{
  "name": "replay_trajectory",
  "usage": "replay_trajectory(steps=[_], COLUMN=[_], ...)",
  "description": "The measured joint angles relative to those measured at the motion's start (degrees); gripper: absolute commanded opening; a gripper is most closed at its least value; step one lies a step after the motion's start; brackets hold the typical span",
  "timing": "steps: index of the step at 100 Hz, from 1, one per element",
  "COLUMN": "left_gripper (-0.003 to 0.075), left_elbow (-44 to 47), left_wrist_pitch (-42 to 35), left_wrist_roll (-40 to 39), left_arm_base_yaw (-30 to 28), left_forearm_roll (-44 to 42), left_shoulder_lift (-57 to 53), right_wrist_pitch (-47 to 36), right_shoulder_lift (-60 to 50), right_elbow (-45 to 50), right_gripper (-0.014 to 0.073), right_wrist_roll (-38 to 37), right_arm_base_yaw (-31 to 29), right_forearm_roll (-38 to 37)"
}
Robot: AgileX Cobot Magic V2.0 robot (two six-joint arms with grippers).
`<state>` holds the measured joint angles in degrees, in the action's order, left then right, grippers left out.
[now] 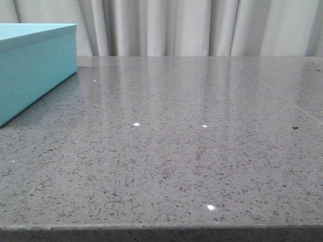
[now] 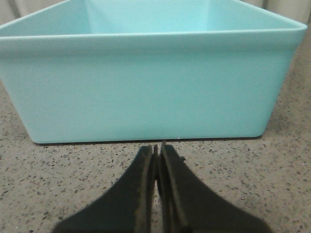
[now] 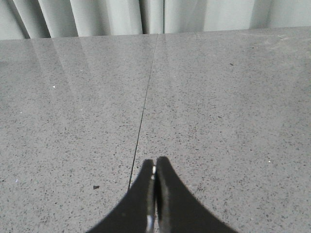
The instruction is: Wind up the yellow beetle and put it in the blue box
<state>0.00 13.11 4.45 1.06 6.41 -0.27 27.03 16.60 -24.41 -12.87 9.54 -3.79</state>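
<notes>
Blue box at upper left of front frame, on grey tabletop. Left gripper closed, empty, just before box wall. Right gripper closed, empty. Yellow beetle not visible.

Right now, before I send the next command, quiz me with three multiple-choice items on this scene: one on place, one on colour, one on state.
1. In the front view, where does the blue box stand on the table?
A. far left
B. centre
C. far right

2. What colour is the box?
A. red
B. light turquoise-blue
C. black

3. How do the jaws of the left gripper stand?
A. wide open
B. shut on the beetle
C. shut, holding nothing

Key: 1 A, the box sits at the left edge of the front view. 2 B, both views show it so. 3 C, the left wrist view shows the jaws pressed together with nothing between.
</notes>
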Motion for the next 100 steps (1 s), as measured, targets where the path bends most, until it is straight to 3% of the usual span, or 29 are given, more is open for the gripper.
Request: replay_trajectory(steps=[49, 83, 100], left_gripper=[-0.0019, -0.0018, -0.0019], left_elbow=[0.0, 0.0, 0.0], left_wrist_pitch=[0.1, 0.2, 0.2], left_wrist_roll=[0.0, 0.0, 0.0], left_arm_base_yaw=[0.0, 0.0, 0.0], left_forearm_roll=[0.0, 0.0, 0.0], left_shoulder_lift=[0.0, 0.0, 0.0], right_wrist_pitch=[-2.0, -27.0, -33.2], right_shoulder_lift=[0.0, -5.3, -12.0], right_elbow=[1.7, 17.1, 24.7], right_gripper=[-0.0067, -0.0067, -0.0067], right_wrist_roll=[0.0, 0.0, 0.0], right_arm_base_yaw=[-0.8, -7.1, -9.9], right_forearm_roll=[0.0, -0.4, -0.6])
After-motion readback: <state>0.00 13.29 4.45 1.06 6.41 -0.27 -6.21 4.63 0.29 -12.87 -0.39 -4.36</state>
